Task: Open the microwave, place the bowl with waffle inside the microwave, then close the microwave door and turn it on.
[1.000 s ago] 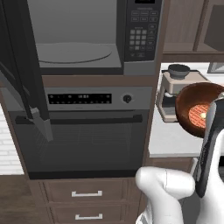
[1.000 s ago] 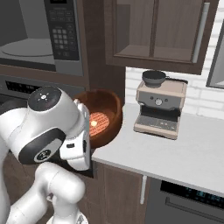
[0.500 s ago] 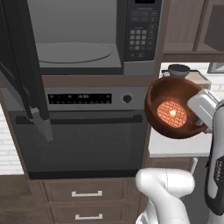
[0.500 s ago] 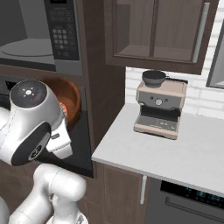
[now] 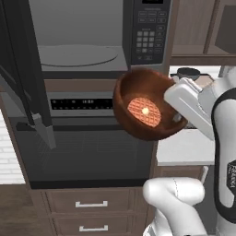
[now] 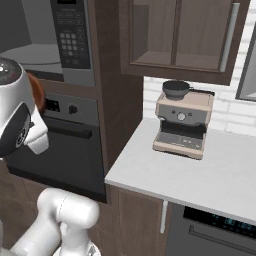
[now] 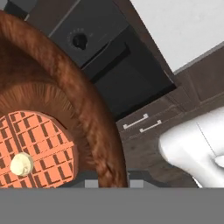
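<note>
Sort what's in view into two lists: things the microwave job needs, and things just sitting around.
Needed for the job:
- microwave, cavity exposed
- microwave door, swung open
- bowl, held up by the end effector
- waffle, inside the bowl
- keypad

Just sitting around:
- oven
- coffee machine
- dark cup on top of it
- counter
- drawers

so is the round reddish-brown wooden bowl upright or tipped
Tipped. The reddish-brown wooden bowl is held in the air, its mouth turned sideways toward the left base camera, so the orange waffle inside faces out, below the open microwave.
</note>
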